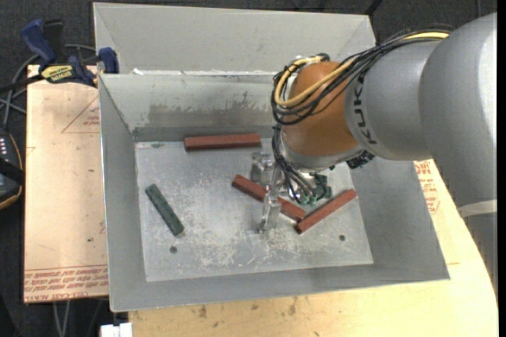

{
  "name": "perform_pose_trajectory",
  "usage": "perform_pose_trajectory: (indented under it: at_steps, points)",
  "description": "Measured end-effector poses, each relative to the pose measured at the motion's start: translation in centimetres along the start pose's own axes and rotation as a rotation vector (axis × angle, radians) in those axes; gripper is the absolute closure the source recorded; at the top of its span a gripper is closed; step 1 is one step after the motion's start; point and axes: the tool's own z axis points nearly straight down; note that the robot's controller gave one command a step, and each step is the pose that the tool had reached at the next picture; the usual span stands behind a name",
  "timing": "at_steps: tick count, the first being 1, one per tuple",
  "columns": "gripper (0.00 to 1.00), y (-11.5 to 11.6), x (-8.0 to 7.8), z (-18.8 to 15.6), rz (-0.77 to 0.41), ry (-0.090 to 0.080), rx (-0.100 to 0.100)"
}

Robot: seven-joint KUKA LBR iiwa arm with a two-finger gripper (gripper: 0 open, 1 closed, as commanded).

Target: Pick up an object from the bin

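Our thick grey arm (443, 98) reaches in from the right of the camera view and turns downward at the wrist. There we carry a rounded orange cover (316, 122), with yellow and black cables (304, 82) looped over its top. Beneath it our gripper (269, 209) points down, set low.

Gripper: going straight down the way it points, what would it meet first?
Probably the red-brown bar lying slantwise mid-bin, right under the gripper; otherwise the bin floor beside it. Depth is unclear.
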Motion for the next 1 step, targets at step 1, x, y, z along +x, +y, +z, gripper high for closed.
perform_pose_trajectory:
  at_steps: [1]
  points:
    - [1.00, 0.09, -0.21, -0.13, 0.000, -0.005, -0.002]
